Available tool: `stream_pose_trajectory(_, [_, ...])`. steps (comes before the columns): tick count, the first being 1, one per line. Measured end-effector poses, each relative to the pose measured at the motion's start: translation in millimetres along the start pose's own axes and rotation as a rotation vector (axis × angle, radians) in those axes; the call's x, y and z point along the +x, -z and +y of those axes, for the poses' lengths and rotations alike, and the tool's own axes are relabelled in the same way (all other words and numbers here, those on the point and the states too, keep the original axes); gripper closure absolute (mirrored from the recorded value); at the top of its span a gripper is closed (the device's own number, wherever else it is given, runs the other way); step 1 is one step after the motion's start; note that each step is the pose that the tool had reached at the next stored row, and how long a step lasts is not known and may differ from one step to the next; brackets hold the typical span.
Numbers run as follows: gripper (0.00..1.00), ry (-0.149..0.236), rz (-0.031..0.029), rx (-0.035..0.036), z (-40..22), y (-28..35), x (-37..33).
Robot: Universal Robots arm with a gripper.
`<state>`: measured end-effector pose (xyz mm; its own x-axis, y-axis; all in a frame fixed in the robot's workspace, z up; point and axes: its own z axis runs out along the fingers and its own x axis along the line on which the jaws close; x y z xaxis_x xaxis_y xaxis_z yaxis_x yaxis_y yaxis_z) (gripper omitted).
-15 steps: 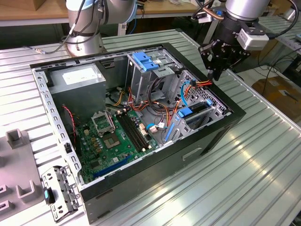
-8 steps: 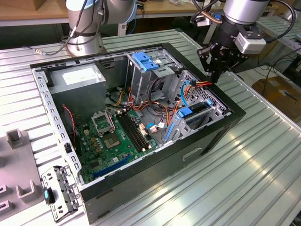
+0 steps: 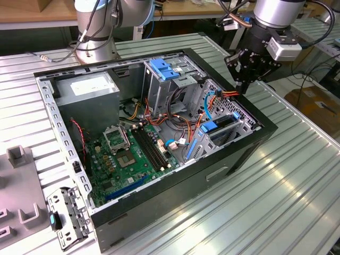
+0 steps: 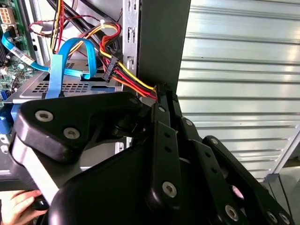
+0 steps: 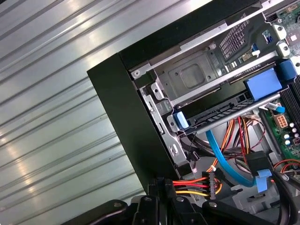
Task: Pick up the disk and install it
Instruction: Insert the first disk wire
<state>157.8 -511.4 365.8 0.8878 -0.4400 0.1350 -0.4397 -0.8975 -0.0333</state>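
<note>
The disk (image 5: 220, 111) lies flat in a slot of the grey drive cage (image 3: 234, 130), showing its dark edge and a blue carrier end (image 5: 180, 121). My gripper (image 3: 240, 89) hangs over the case's rim on the exterior view's right, just behind that cage. Its fingers (image 4: 159, 101) are shut on a bundle of red, yellow and orange power wires (image 5: 187, 186). The wires end in a black connector (image 4: 108, 71), which hangs free beside a blue ribbon cable (image 4: 70, 51). In the first wrist view the gripper (image 5: 161, 183) sits right at the case's black wall.
The open black computer case (image 3: 234, 159) lies on a ribbed metal table (image 3: 287, 202). Inside are a motherboard (image 3: 133, 154), a grey power-supply box (image 3: 87, 87) and loose cables. A metal bracket (image 3: 66, 218) lies outside. A hand (image 4: 14, 206) shows in the second wrist view.
</note>
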Motion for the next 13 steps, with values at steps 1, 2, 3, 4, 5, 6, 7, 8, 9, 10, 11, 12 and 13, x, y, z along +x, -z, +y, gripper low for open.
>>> stream_pose_trajectory(1, [0.84, 0.000, 0.0004, 0.0001, 0.0, 0.3, 0.1])
stream_pose_trajectory(2, [0.84, 0.000, 0.0013, 0.0005, 0.0, 1.0, 0.2])
stream_pose_trajectory(3, [0.84, 0.000, 0.0033, 0.0017, 0.0, 1.9, 0.2])
stream_pose_trajectory(4, [0.84, 0.000, 0.0058, 0.0028, 0.0, 3.3, 0.3])
stream_pose_trajectory(5, [0.84, 0.000, 0.0103, 0.0050, -0.1, 6.1, 0.7])
stream_pose_trajectory(6, [0.84, 0.000, 0.0144, 0.0070, -0.2, 9.0, 1.1])
stream_pose_trajectory(7, [0.84, 0.000, 0.0162, 0.0079, -0.3, 10.4, 1.3])
stream_pose_trajectory(8, [0.84, -0.001, 0.0164, 0.0084, -0.1, 10.5, 1.0])
stream_pose_trajectory(9, [0.84, -0.001, 0.0167, 0.0081, 0.2, 10.8, 0.4])
stream_pose_trajectory(10, [0.84, -0.001, 0.0167, 0.0081, 0.6, 10.9, -0.6])
stream_pose_trajectory(11, [0.84, -0.001, 0.0167, 0.0080, 1.0, 11.1, -1.2])
stream_pose_trajectory(12, [0.84, 0.000, 0.0167, 0.0080, 1.3, 11.1, -1.8])
stream_pose_trajectory(13, [0.84, 0.000, 0.0167, 0.0081, 1.7, 11.2, -2.7])
